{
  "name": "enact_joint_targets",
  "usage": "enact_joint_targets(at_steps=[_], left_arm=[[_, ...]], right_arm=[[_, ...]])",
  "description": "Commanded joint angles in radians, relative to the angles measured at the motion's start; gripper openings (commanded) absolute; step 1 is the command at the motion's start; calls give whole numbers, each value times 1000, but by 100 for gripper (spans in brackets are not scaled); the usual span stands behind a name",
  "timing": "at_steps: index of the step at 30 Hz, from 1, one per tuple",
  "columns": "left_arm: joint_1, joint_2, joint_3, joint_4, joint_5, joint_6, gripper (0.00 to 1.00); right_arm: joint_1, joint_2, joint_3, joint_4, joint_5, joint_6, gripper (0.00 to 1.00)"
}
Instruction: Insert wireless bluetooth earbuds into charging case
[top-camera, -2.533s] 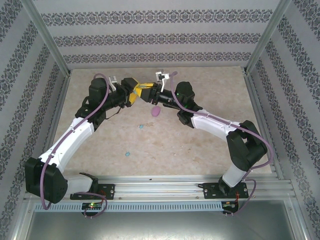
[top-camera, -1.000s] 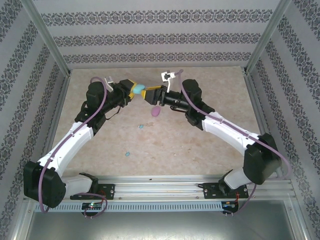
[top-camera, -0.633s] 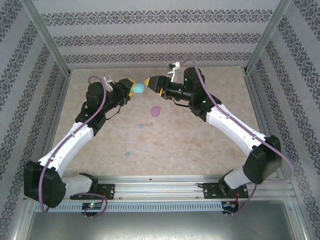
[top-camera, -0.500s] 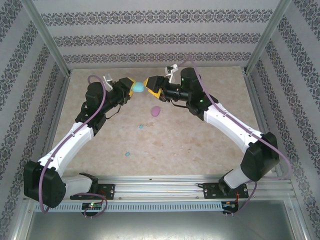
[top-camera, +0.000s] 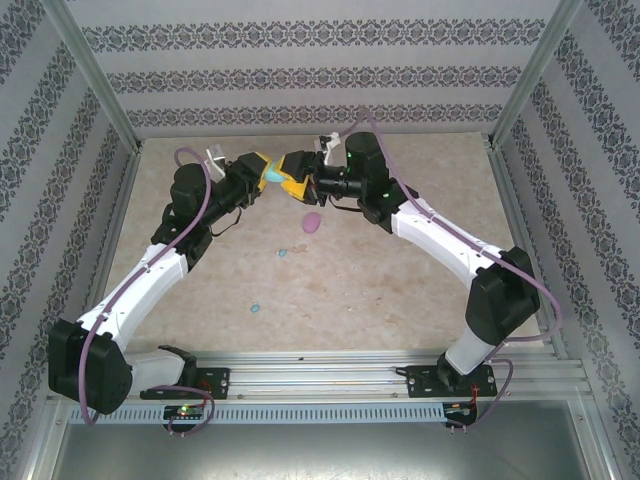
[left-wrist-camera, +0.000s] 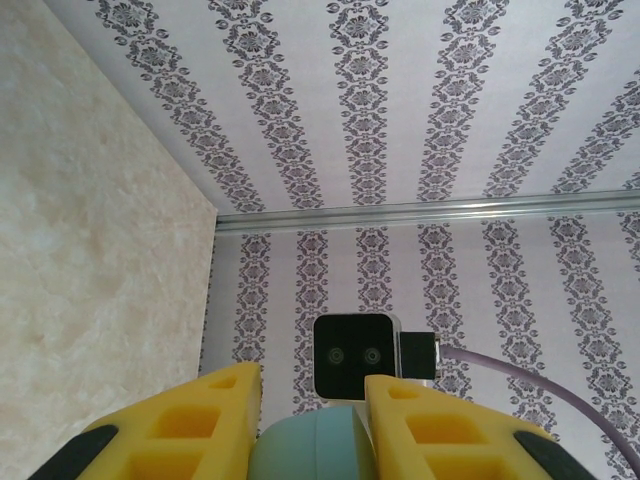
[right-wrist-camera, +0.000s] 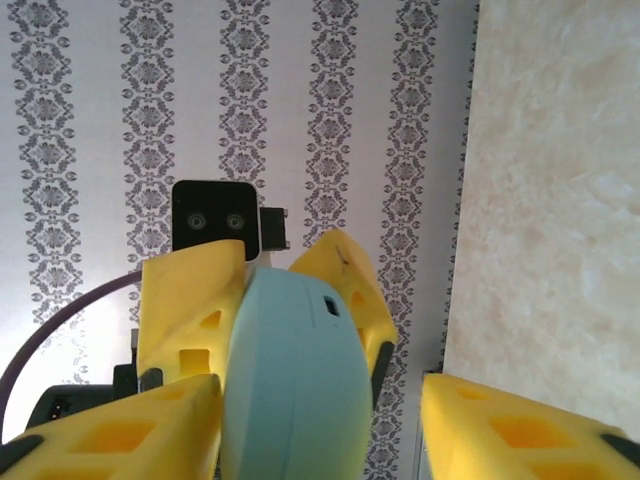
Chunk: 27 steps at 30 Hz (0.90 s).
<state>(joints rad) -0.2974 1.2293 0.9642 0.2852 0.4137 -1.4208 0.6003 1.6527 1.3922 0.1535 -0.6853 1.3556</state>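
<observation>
Nearest me on the table (top-camera: 400, 290): one light blue earbud (top-camera: 254, 307), loose. Further out a second blue earbud (top-camera: 283, 252), then a bigger pink oval piece (top-camera: 312, 221), probably the other case, can't confirm. All three lie well apart from both grippers.

Far end, up off the table: my left gripper (top-camera: 260, 170) is clamped on the light blue charging case (right-wrist-camera: 290, 380), which sits between its fingers (right-wrist-camera: 190, 300). My right gripper (top-camera: 294, 180) is parted and straddles the free end of the same case. One pad (right-wrist-camera: 120, 430) looks to be against the shell and there's daylight on the other side, so no grip there yet.

Step as I read it: a second hold on the case, either to flip the lid or to take it over, can't tell which. To do it well:
- centre the right jaws so both pads land together, since a one-sided push would twist the case out of left
- close slowly, because the shell is smooth and rounded and I expect it to squirt out if squeezed off-centre
- land the pads on the half left isn't holding, clear of the seam, which I can't see from here
- left holds firm until right is seated

Lid looks closed, so no bud goes in before that's sorted
</observation>
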Motion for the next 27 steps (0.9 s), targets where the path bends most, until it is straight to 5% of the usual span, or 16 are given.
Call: enact_joint_targets(at_steps=[1, 9, 13, 16, 27], left_arm=[[0, -6, 3, 76, 24, 16, 0], [8, -20, -6, 122, 96, 195, 6], [38, -48, 4, 94, 168, 403, 41], [65, -59, 32, 34, 238, 575, 57], [143, -21, 9, 180, 631, 1119, 78]], right_arm=[[11, 25, 31, 48, -37, 38, 45], [2, 27, 31, 68, -48, 71, 15], [-27, 18, 34, 66, -80, 96, 12], [-56, 4, 44, 28, -120, 96, 11], [-125, -37, 68, -120, -260, 26, 11]])
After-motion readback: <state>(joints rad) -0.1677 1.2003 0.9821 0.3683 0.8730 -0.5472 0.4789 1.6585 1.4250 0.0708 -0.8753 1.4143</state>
